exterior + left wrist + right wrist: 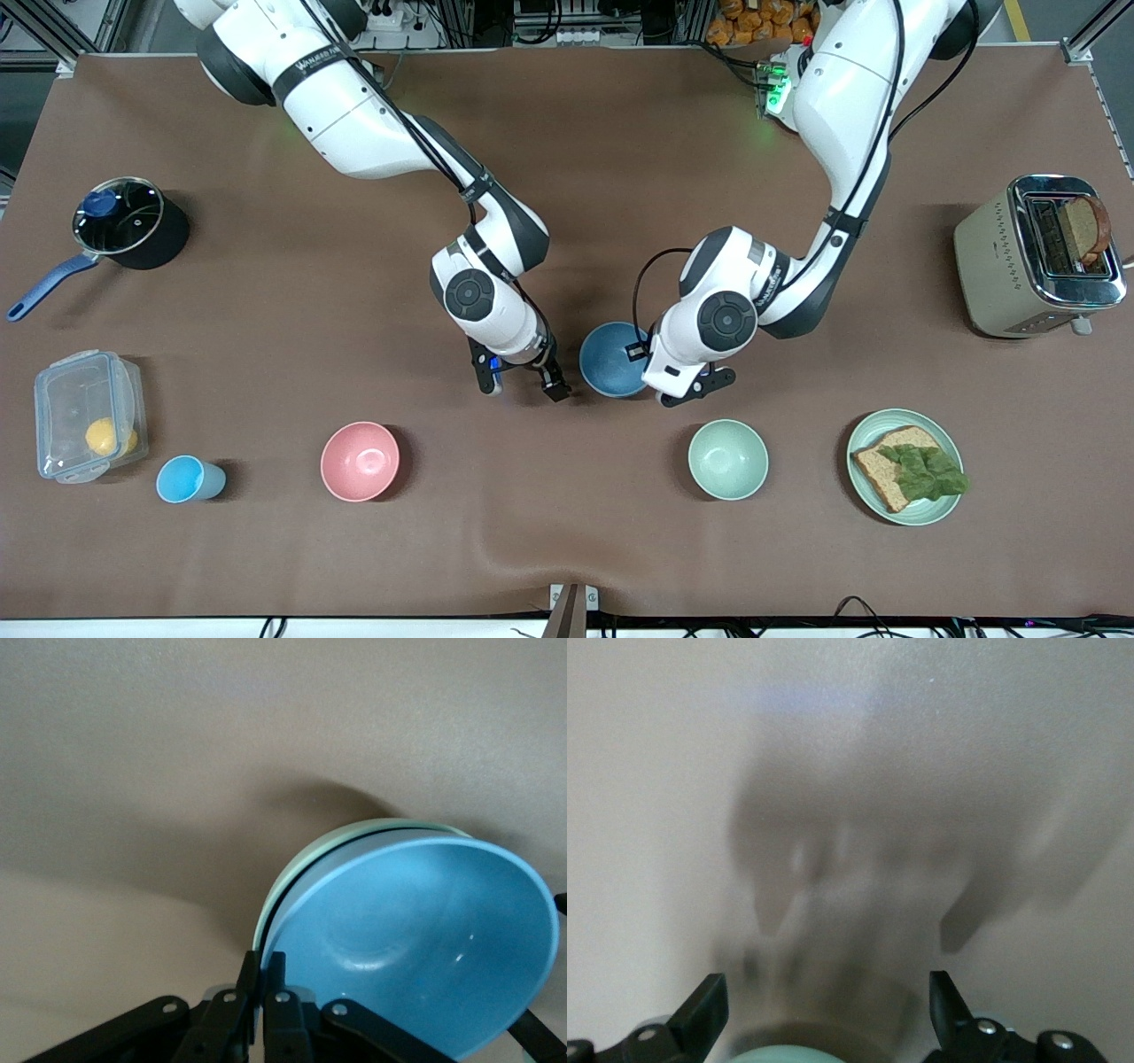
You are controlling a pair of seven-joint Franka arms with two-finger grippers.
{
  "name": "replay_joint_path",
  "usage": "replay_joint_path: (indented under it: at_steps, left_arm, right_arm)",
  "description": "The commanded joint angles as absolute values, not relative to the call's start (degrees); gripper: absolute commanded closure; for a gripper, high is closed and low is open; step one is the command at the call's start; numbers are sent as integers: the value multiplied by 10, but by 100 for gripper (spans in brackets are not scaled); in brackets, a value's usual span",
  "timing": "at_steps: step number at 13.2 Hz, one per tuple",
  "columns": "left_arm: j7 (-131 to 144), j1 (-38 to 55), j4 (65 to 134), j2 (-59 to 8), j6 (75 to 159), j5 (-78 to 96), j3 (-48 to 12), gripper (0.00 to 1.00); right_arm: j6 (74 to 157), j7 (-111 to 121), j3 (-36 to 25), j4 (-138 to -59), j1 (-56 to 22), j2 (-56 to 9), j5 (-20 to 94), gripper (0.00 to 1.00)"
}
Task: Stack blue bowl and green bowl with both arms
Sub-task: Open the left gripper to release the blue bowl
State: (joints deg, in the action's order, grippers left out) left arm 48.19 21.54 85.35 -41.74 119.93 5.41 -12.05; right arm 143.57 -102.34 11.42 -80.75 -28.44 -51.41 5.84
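- Centrally in the front view, the blue bowl [611, 359] sits between the two grippers, its edge toward the left arm hidden under that arm's wrist.
- Only in the left wrist view does the green bowl [292, 877] show: a thin sage rim peeking out around the blue bowl [416, 939], which is nested inside it; the front view hides it.
- At the lower edge of that view, the left gripper [261, 992] has its jaws closed on the paired rims, one finger inside, one outside; the bowls' lower part is cut off by the frame.
- Just beside the stack, at centre frame, the right gripper [523, 379] has its jaws spread wide and holds nothing.
- Its own wrist view is blurred; both fingertips [709, 1005] stand apart at the bottom corners, and a pale green curve at the bottom edge is too cut off to identify.
- Lower in the front view, a mint bowl [728, 459] and a pink bowl [360, 461] rest apart on the tabletop [567, 177].
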Motion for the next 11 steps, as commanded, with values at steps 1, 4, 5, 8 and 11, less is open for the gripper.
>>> replay_joint_path:
  at_steps: [1, 4, 5, 8, 11]
  left_arm:
    - [488, 221, 846, -423, 1203, 78, -117, 98]
    - [485, 221, 846, -423, 1203, 79, -117, 48]
    - [482, 219, 845, -422, 1203, 78, -117, 0]
    - [485, 212, 840, -404, 1202, 72, -116, 0]
    - [483, 188, 844, -334, 1180, 69, -107, 0]
  right_arm:
    - [1439, -1034, 114, -793, -287, -524, 62, 0]
    - [1439, -1034, 114, -793, -287, -524, 60, 0]
    - [1439, -1034, 113, -793, -287, -524, 60, 0]
    - [1439, -1034, 113, -793, -292, -524, 57, 0]
    - [1439, -1033, 113, -793, -292, -524, 57, 0]
